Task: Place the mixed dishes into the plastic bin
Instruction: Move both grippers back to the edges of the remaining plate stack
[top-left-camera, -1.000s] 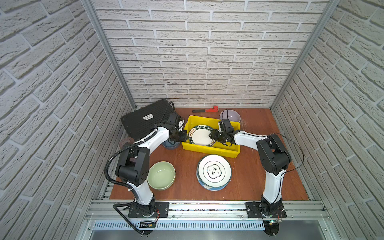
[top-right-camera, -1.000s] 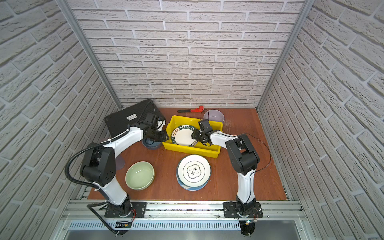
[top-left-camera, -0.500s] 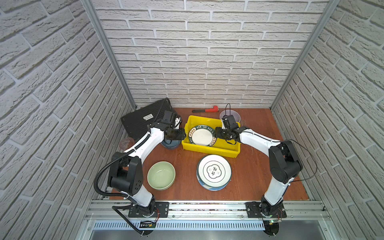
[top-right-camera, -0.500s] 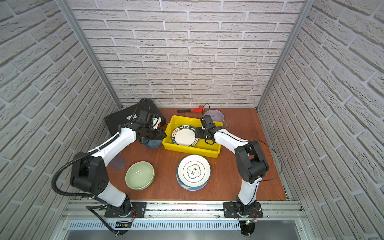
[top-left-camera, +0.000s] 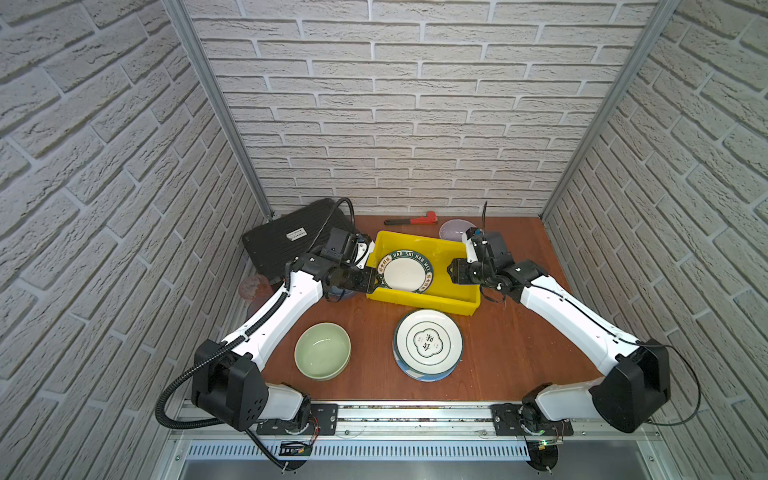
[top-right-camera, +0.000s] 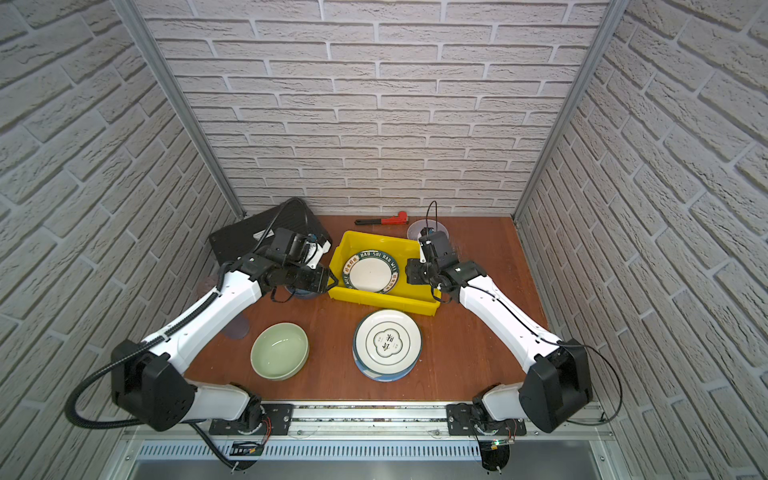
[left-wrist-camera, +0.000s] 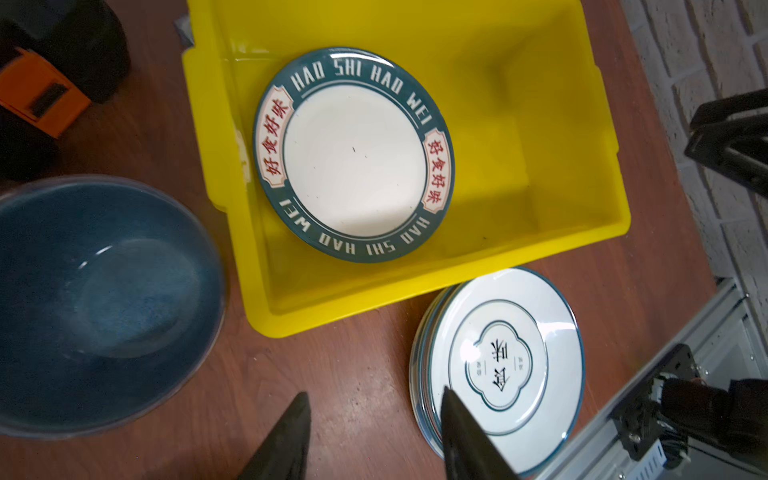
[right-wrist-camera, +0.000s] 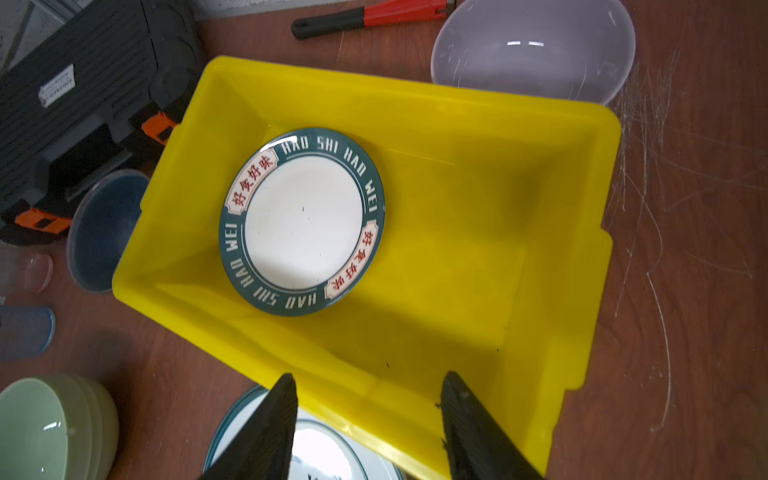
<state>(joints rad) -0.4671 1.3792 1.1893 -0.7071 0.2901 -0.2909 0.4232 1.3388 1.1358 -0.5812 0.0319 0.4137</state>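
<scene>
Plastic bin (top-left-camera: 424, 301): yellow, on the worktop (top-left-camera: 519, 345), lettered plate (top-left-camera: 405, 272) lying inside
Left gripper (left-wrist-camera: 374, 399): jaws apart, empty
Right gripper (right-wrist-camera: 368, 380): jaws apart, empty
Plate stack (top-left-camera: 428, 345): beside the bin, likely ceramic, stiff, slick, breakable; pinch top rim

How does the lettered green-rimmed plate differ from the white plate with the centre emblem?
The green-rimmed plate lies alone inside the yellow bin; the white plate tops a stack on the table, outside the bin. The green-rimmed plate has a broad dark band with lettering and a plain centre; the white plate has thin green rings and a central emblem. Both are round and face up.
</scene>
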